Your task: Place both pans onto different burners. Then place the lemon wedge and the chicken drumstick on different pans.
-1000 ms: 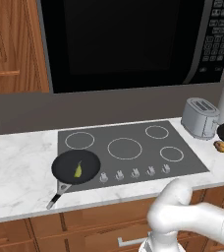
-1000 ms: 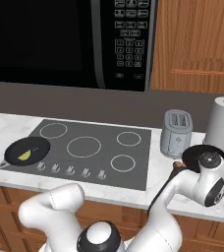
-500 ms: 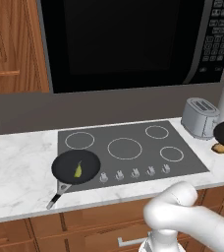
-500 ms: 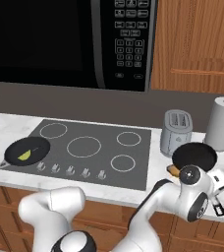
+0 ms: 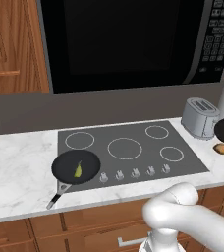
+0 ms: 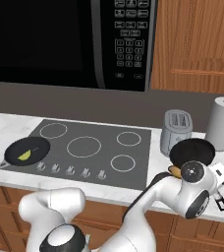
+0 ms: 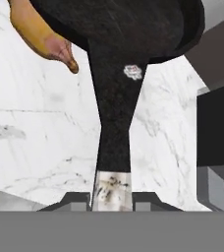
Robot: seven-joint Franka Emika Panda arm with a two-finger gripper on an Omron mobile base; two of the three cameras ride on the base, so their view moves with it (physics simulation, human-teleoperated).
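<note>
My gripper (image 7: 112,197): my two fingers are clamped on the silver end of a pan handle.
Held pan (image 6: 192,151): lifted off the marble counter (image 5: 15,172), to the right of the cooktop (image 5: 133,165) and in front of the toaster (image 6: 176,132) and paper towel roll (image 6: 222,124).
Drumstick (image 5: 222,148): on the counter under the near-left edge of my pan; whether they touch, I cannot tell.
Other pan (image 5: 76,166): on the front-left burner (image 5: 92,165), handle pointing toward the counter's front edge.
Lemon wedge (image 5: 78,169): lying inside that other pan.
Free burners: back-left (image 5: 79,140), centre (image 5: 125,148), back-right (image 5: 156,131), front-right (image 5: 172,153).
</note>
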